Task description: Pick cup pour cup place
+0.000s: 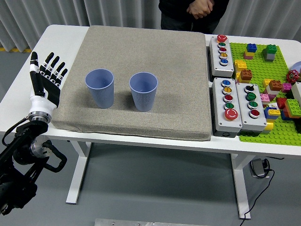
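on the white bench (141, 137), seen from the head camera, two blue cups stand upright on a grey mat (141, 61), the left cup (100, 88) and the right cup (143, 91) near each other but apart, neither one touched. the left robot hand (43, 77) is raised at the mat's left edge, fingers (34, 62) spread and pointing up, released and holding nothing, well clear of the left cup; the hand has drawn back from that cup, so the cup appears already placed and let go. the right arm is not in view. at the far side a person stands with clasped hands (198, 8), taking no part. button boxes (231, 99) and a green brick plate (268, 94) sit to the right, away from the pouring space.
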Action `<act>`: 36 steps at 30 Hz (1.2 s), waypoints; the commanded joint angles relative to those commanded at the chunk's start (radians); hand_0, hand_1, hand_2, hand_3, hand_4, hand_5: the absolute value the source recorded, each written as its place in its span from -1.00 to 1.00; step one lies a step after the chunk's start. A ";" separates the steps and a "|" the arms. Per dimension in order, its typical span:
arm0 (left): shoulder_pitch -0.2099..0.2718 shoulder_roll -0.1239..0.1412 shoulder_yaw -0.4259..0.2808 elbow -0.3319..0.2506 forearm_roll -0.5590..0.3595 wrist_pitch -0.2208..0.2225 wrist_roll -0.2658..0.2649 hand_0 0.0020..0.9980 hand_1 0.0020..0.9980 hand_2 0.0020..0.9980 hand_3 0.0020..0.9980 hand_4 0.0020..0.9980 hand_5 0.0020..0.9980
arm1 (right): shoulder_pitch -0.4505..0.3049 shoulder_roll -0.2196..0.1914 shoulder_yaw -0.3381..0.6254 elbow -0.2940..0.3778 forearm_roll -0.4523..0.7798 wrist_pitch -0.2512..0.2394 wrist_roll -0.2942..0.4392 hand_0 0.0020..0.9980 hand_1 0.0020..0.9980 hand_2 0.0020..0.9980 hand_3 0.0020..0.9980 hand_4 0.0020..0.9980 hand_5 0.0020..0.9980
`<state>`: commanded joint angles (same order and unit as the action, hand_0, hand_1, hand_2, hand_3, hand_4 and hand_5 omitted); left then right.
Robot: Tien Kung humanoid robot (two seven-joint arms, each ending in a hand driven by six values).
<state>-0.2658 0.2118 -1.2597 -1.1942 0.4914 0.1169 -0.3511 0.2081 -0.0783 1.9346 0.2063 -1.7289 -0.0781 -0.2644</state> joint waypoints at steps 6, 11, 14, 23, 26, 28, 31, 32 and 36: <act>0.006 0.001 0.006 -0.004 -0.013 0.007 0.001 0.71 0.72 0.78 0.72 0.62 1.00 | -0.005 0.000 0.000 0.000 -0.002 0.000 0.001 0.41 0.29 0.20 0.19 -1.00 -0.29; 0.017 -0.002 0.006 -0.008 -0.009 0.011 0.001 0.72 0.72 0.79 0.72 0.62 1.00 | -0.010 -0.002 -0.002 0.000 -0.004 0.002 0.003 0.41 0.29 0.20 0.20 -1.00 -0.29; 0.024 -0.005 0.002 -0.010 -0.004 0.012 0.002 0.72 0.72 0.79 0.72 0.62 1.00 | -0.013 -0.003 -0.005 0.000 -0.003 0.002 0.004 0.41 0.29 0.20 0.20 -1.00 -0.29; 0.034 0.002 0.007 -0.017 -0.003 0.018 0.006 0.72 0.72 0.78 0.72 0.62 1.00 | -0.021 -0.006 -0.007 0.000 -0.011 0.006 0.003 0.40 0.29 0.20 0.20 -1.00 -0.30; 0.040 0.001 0.010 -0.018 -0.005 0.017 0.008 0.72 0.72 0.78 0.72 0.62 1.00 | -0.024 -0.007 -0.006 0.001 -0.016 0.007 0.002 0.40 0.29 0.20 0.20 -1.00 -0.30; 0.043 -0.001 0.010 -0.018 -0.004 0.017 0.010 0.72 0.72 0.78 0.72 0.62 1.00 | -0.025 -0.007 -0.005 0.001 -0.019 0.007 0.002 0.40 0.29 0.20 0.20 -1.00 -0.30; 0.049 -0.006 0.010 -0.017 0.003 0.018 0.011 0.72 0.72 0.78 0.71 0.62 1.00 | -0.031 -0.009 -0.003 0.001 -0.025 0.010 0.001 0.40 0.29 0.20 0.20 -1.00 -0.31; 0.052 -0.007 0.009 -0.018 0.005 0.019 0.012 0.72 0.72 0.78 0.71 0.62 1.00 | -0.033 -0.009 -0.003 0.001 -0.027 0.010 0.000 0.40 0.29 0.20 0.20 -1.00 -0.31; 0.055 -0.006 0.005 -0.023 0.012 0.020 0.014 0.72 0.72 0.78 0.71 0.62 1.00 | -0.037 -0.009 -0.004 0.001 -0.025 0.010 0.001 0.41 0.29 0.20 0.20 -1.00 -0.31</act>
<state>-0.2106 0.2058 -1.2545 -1.2176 0.5033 0.1366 -0.3376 0.1712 -0.0872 1.9307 0.2074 -1.7536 -0.0682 -0.2638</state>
